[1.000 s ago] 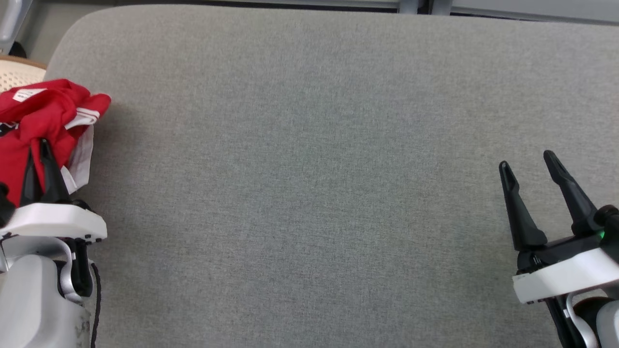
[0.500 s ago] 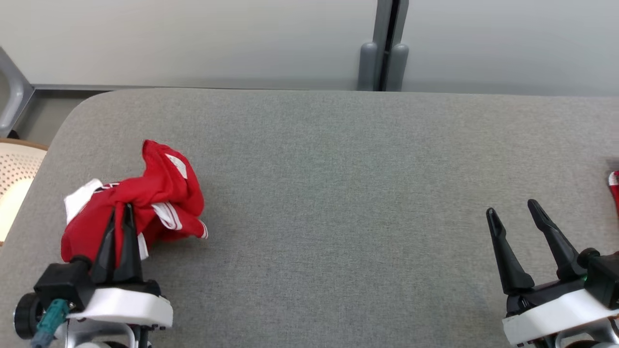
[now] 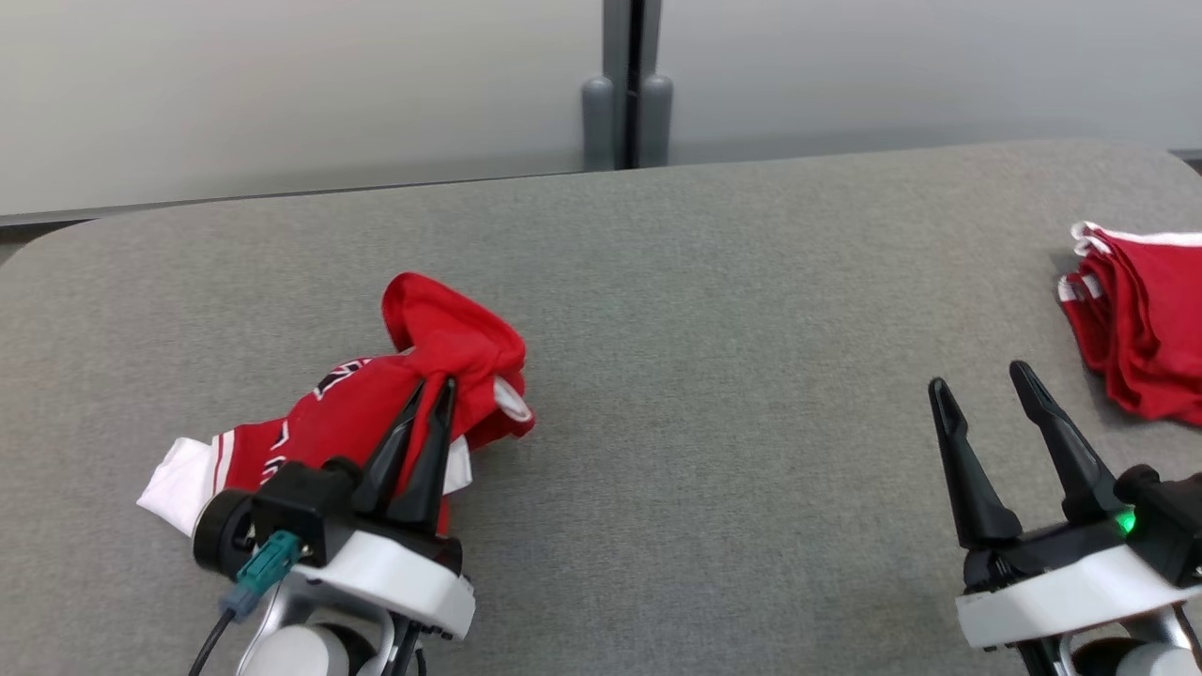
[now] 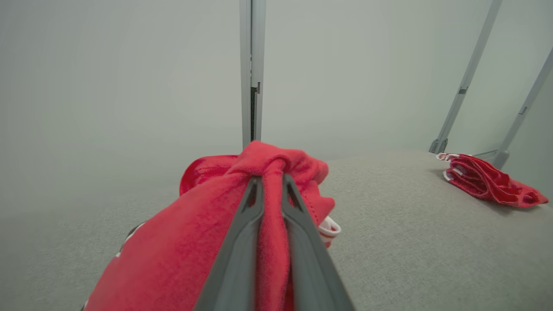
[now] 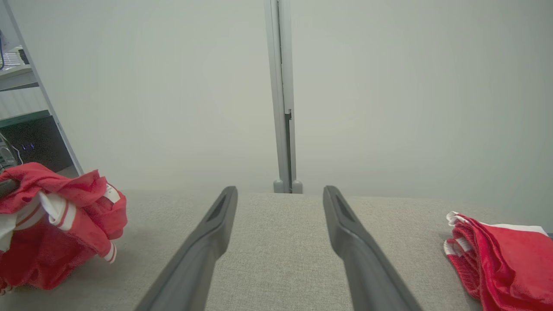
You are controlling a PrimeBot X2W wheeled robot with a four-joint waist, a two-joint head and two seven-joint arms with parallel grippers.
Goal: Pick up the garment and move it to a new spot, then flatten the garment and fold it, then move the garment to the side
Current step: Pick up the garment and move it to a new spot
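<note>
The left gripper (image 3: 434, 385) is pinching a bunched fold of the red jersey (image 3: 362, 408) between its nearly closed fingers, and in the left wrist view the cloth is squeezing up through the narrow gap. The crumpled, white-trimmed jersey is hanging from it over the grey fabric tabletop (image 3: 714, 319), left of centre, with a white hem trailing toward the robot's left. The right gripper (image 3: 978, 377) is hovering over bare tabletop at the right, fingers spread wide and holding nothing. Beyond it, a folded stack of red garments (image 3: 1141, 329) is sitting near the tabletop's right edge.
</note>
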